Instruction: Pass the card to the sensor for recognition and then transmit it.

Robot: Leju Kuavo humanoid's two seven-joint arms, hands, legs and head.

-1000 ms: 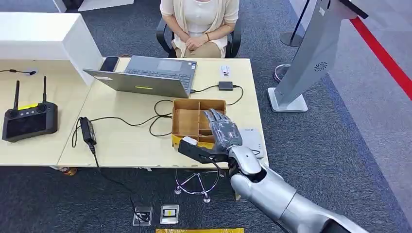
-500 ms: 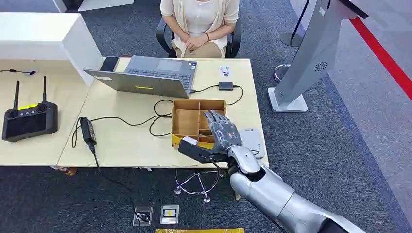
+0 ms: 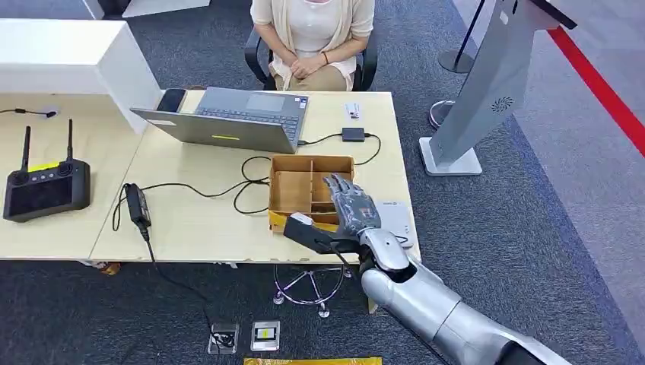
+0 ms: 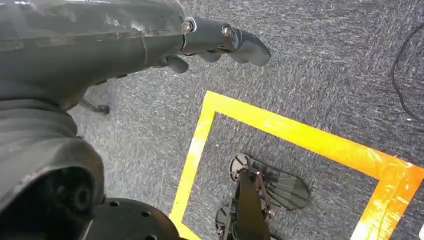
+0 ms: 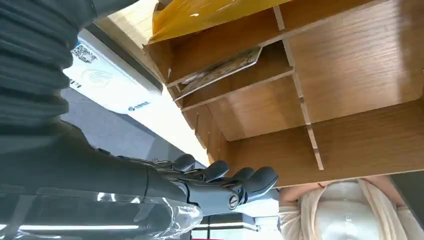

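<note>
We see the silver, rounded right arm [image 3: 426, 304] ending in a dark grey right robot hand [image 3: 346, 213] with patterned fingers and a thick thumb; a ribbed grey cover and glossy film wrap the wrist [image 5: 75, 200].

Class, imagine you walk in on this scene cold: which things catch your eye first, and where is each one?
The silver right arm's hand hovers with fingers apart over the wooden divided box at the table's near edge. A white card reader lies just right of the box. Behind an open laptop, a person sits facing the robot.
</note>
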